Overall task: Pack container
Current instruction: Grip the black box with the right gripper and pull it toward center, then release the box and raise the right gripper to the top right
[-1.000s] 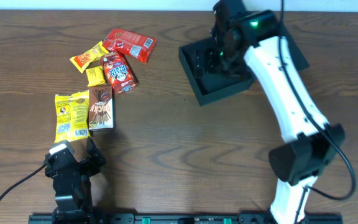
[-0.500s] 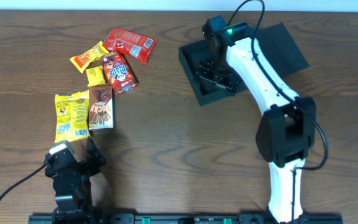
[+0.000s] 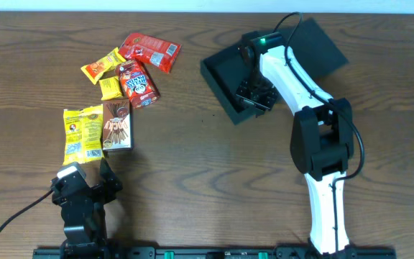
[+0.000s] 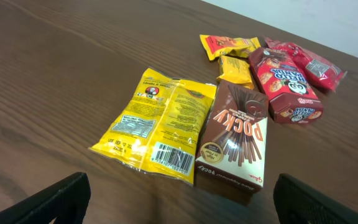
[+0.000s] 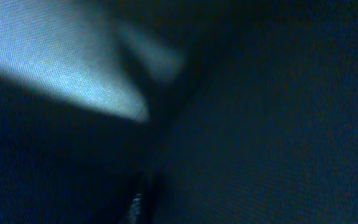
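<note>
The container (image 3: 220, 75), a dark shallow box, sits at the back right of the table with its flap lid (image 3: 319, 43) folded out behind it. My right gripper (image 3: 256, 91) is down inside the box by its front right wall; its fingers do not show clearly. The right wrist view holds only the container's dark inside (image 5: 260, 124), pressed close. My left gripper (image 3: 85, 177) stands open and empty at the front left, just short of a yellow packet (image 4: 160, 121) and a Pocky box (image 4: 236, 140).
Snacks lie in a loose group at the left: the yellow packet (image 3: 83, 133), the Pocky box (image 3: 117, 124), a red cookie packet (image 3: 136, 83), a red packet (image 3: 149, 50) and two small yellow packets (image 3: 103, 66). The white right arm (image 3: 315, 93) reaches over the table's right side.
The right arm has moved down into the container. The box has shifted a little left and turned, its lid with it. The left arm has not moved.
</note>
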